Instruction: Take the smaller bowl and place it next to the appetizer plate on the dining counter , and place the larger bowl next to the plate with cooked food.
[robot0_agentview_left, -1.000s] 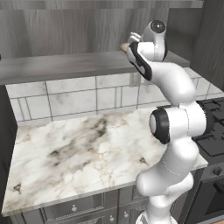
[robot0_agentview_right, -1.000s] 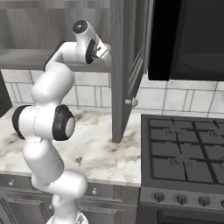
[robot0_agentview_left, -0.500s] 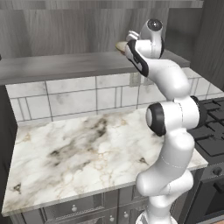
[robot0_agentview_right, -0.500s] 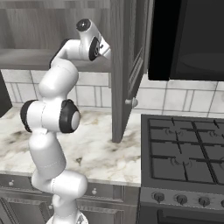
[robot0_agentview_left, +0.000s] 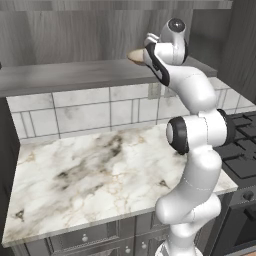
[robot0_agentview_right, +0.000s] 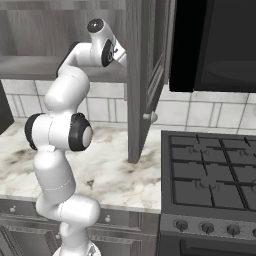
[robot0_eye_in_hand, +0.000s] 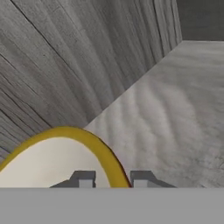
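two of my fingertips (robot0_eye_in_hand: 83, 180) straddle the rim of the smaller bowl (robot0_eye_in_hand: 48, 164), jaws narrowed to pinch that edge. it sits on the cabinet shelf (robot0_eye_in_hand: 175, 118) just ahead. i judge it light, stiff, glazed-slick and breakable, so the rim hold needs firmness.

No readable text, labels, brands, numbers or signs in any view. Checked the cupboard door (robot0_agentview_right: 145, 75), the wall tiles (robot0_agentview_left: 85, 112), the stove (robot0_agentview_right: 210, 175) with its knobs, and the marble countertop (robot0_agentview_left: 100, 175): all surfaces blank. The bowl (robot0_eye_in_hand: 52, 162) in the hand view carries no marking on its rim or inside. The drawer fronts below the countertop are plain too.
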